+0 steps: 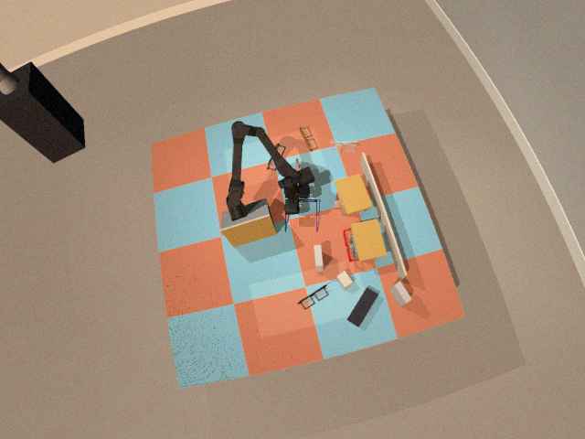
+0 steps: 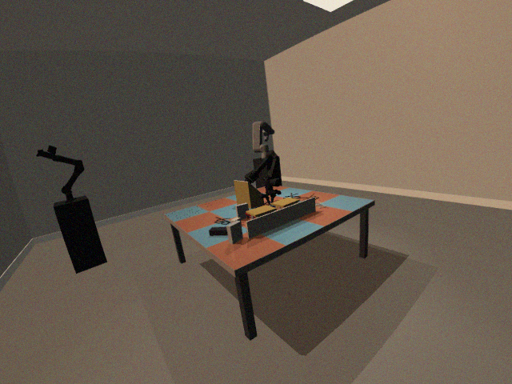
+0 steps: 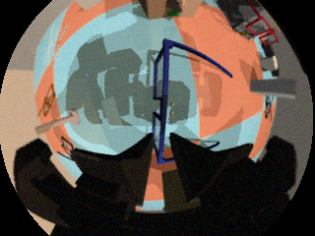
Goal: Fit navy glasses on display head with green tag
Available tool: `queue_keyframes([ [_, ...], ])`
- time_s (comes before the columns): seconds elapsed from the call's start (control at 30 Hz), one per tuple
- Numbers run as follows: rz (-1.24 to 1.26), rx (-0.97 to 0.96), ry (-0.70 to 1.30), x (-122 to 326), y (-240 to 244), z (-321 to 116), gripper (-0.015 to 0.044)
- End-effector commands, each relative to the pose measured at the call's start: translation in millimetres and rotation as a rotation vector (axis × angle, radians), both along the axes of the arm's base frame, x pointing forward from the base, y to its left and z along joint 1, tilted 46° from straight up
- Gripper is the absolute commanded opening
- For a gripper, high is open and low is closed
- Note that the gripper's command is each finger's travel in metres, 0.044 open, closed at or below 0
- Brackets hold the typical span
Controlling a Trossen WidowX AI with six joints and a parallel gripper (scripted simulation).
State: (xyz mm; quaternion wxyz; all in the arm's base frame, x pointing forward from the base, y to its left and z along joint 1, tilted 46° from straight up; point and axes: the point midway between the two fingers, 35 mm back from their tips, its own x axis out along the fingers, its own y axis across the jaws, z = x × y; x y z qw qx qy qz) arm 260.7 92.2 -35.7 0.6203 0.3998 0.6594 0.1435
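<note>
The navy glasses (image 1: 309,200) (image 3: 165,88) are low over the table, temples pointing away from the arm's side, their shadow close by. I cannot tell whether they touch the table. My gripper (image 3: 161,136) is slightly open, with the frame front between its fingertips and a gap showing; its fingers are hidden by the arm in the top view. The display head with the green tag (image 3: 173,12) is the yellow-topped one (image 1: 353,193) (image 2: 287,202), ahead of the gripper. The other head (image 1: 368,240) (image 2: 260,211) stands beside it, with red glasses (image 1: 346,245) (image 3: 261,26) at its front.
A long panel (image 1: 385,217) (image 2: 281,217) stands behind the heads. An upright white block (image 1: 318,257) (image 3: 273,88), a cream block (image 1: 344,279) and a dark box (image 1: 363,305) are nearby. A pinkish rod (image 3: 56,124) and brown glasses (image 1: 308,138) are on the other side. Black glasses (image 1: 313,296) lie farther off.
</note>
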Motion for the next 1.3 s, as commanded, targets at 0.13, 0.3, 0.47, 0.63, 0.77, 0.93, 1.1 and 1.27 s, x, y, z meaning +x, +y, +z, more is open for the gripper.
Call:
queue_keyframes([
  [0.13, 0.002, 0.004, 0.002, -3, -5, -1, 0.0107],
  [0.3, 0.002, 0.006, 0.002, -4, -7, -1, 0.0107],
  [0.47, 0.001, 0.005, 0.002, -3, -19, 14, 0.0107],
  [0.63, 0.001, 0.006, 0.002, -5, -36, 41, 0.0107],
  [0.77, -0.004, 0.0, -0.004, -2, -33, 34, 0.0134],
  [0.93, -0.004, 0.0, -0.004, -2, -33, 34, 0.02],
  [1.1, -0.006, 0.002, 0.0, -3, -34, 34, 0.02],
  [1.27, -0.013, 0.007, 0.016, -7, -39, 35, 0.014],
])
